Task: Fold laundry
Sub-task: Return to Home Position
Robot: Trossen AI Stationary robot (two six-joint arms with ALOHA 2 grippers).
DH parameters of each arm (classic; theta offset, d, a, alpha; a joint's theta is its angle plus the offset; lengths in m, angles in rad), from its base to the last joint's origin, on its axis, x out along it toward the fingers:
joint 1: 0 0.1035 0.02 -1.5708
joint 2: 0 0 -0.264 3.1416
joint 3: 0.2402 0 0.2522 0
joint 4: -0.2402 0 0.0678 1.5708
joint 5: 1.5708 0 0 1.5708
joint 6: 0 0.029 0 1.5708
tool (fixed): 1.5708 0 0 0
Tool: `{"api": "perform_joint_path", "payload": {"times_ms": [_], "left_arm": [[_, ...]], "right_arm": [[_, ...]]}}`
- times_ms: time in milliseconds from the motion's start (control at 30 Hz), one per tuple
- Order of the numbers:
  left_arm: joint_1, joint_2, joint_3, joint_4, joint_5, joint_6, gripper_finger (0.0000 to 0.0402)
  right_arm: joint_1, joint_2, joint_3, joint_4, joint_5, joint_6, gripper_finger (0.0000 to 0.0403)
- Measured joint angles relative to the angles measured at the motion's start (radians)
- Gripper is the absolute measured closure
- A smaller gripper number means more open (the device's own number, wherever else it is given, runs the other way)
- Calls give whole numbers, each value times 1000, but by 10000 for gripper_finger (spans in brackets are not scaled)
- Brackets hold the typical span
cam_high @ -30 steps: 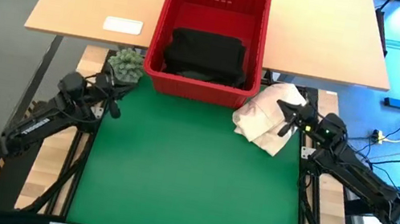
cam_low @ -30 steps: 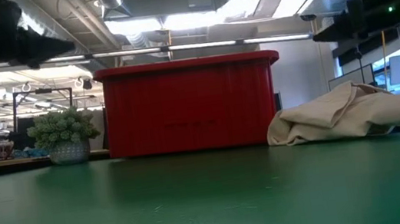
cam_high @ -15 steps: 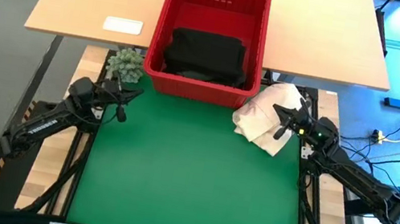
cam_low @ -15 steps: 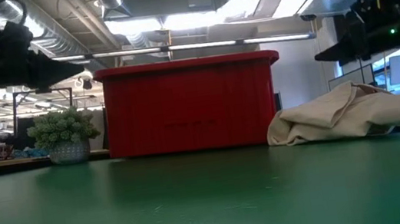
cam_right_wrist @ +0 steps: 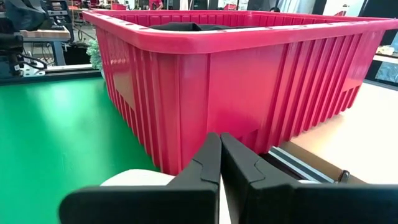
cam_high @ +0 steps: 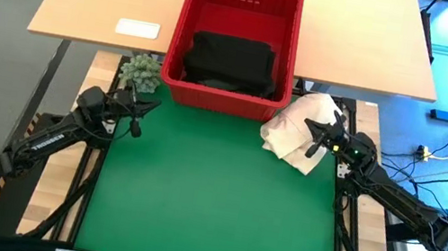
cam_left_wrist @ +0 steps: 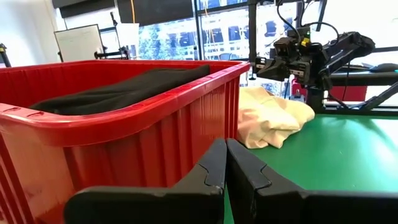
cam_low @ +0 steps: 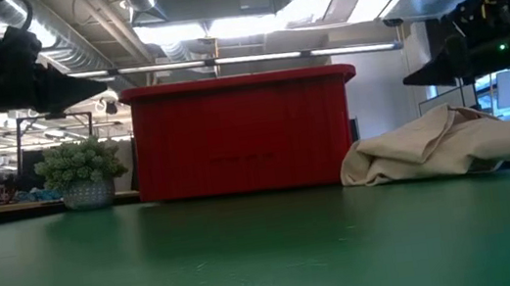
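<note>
The laundry (cam_high: 228, 62) is dark cloth lying inside a red plastic basket (cam_high: 288, 27), which stands at the far edge of the green mat (cam_high: 212, 197). In the left wrist view the laundry (cam_left_wrist: 124, 90) lies below the basket's rim. My left gripper (cam_high: 147, 104) hangs shut and level near the basket's near left corner, touching nothing. My right gripper (cam_high: 314, 130) is also shut and level. It hovers over a cream-white cloth heap (cam_high: 296, 130) by the basket's near right corner, and it is clear of the heap in the low view (cam_low: 414, 73).
A small potted plant (cam_high: 142, 71) stands left of the basket, close to my left gripper. A white flat object (cam_high: 138, 28) lies on the wooden table (cam_high: 357, 38) behind. The green mat (cam_low: 269, 250) stretches toward the near edge.
Both arms have sunk a little toward the mat, staying shut and level, and then come to rest. The basket, the laundry and the cream heap have not moved.
</note>
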Motion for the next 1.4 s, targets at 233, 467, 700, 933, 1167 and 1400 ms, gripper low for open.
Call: {"api": "perform_joint_path", "payload": {"times_ms": [233, 467, 700, 933, 1167, 1400], "left_arm": [[0, 0, 0, 0, 0, 31, 401], [0, 0, 0, -4, -30, 26, 401], [0, 0, 0, -9, -109, 26, 401], [0, 0, 0, -8, -110, 19, 401], [0, 0, 0, -8, -110, -2, 402], [0, 0, 0, -8, -111, 0, 402]], "right_arm": [[0, 1, 0, -6, 1, 1, 398], [0, 1, 0, -7, 1, 2, 398], [0, 0, 0, -90, 2, -2, 398], [0, 1, 0, -185, 2, -2, 398], [0, 1, 0, -200, 3, -2, 398], [0, 1, 0, -201, 3, -2, 398]]}}
